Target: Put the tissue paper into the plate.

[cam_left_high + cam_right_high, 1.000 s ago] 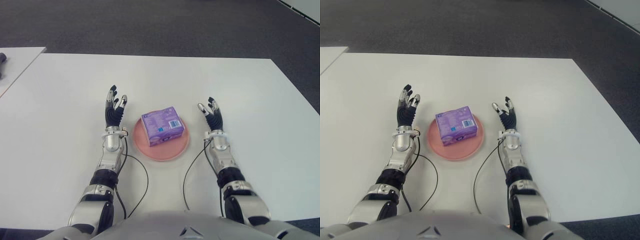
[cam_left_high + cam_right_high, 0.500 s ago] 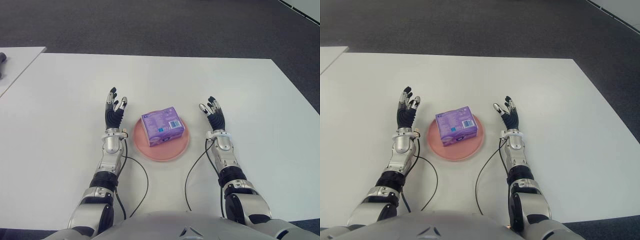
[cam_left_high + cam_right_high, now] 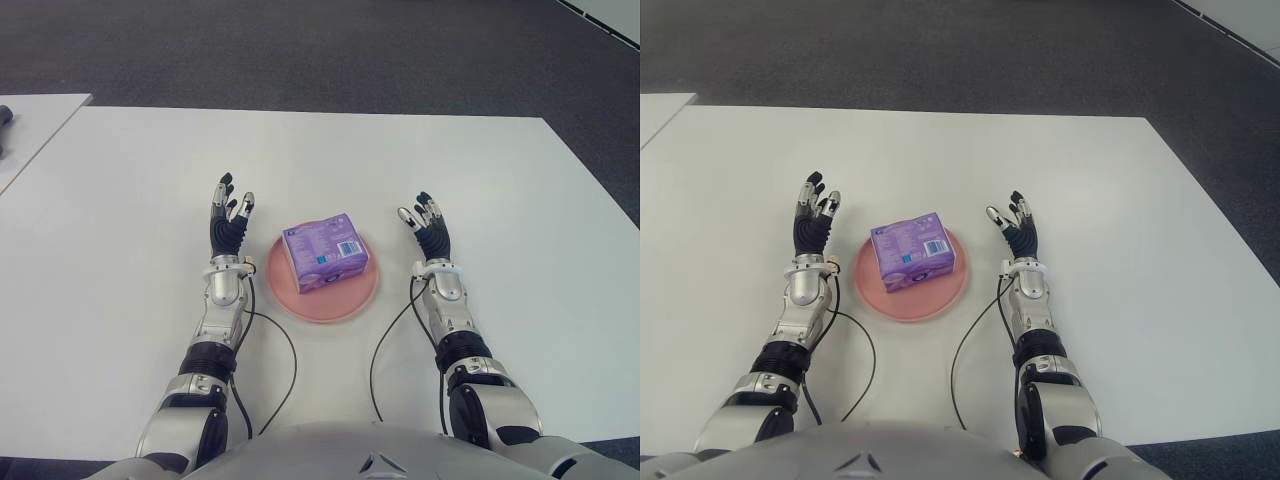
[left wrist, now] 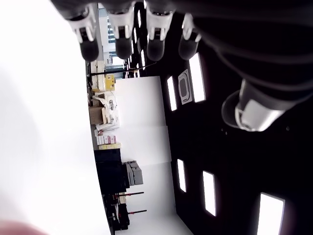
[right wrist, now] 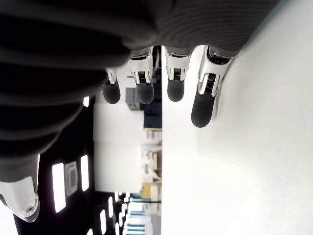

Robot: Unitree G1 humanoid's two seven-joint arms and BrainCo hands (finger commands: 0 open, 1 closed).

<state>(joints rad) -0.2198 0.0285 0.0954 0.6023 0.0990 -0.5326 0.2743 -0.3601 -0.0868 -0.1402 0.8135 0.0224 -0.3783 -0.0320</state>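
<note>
A purple tissue pack (image 3: 324, 251) lies in the middle of the pink plate (image 3: 348, 298) on the white table (image 3: 120, 200). My left hand (image 3: 229, 214) is just left of the plate, fingers spread and pointing away, holding nothing. My right hand (image 3: 427, 224) is to the right of the plate, also spread and empty. In the left wrist view the fingertips (image 4: 123, 46) are straight with nothing between them. In the right wrist view the fingertips (image 5: 175, 90) are likewise straight above the table.
Thin black cables (image 3: 285, 340) trail from both wrists across the table towards my body. A second white table (image 3: 30, 125) stands at the far left with a dark object (image 3: 4, 116) at its edge. Dark carpet (image 3: 300, 50) lies beyond the far edge.
Both hands have stayed in place beside the plate over the last second; the right hand only turned a little. The tissue pack has not moved.
</note>
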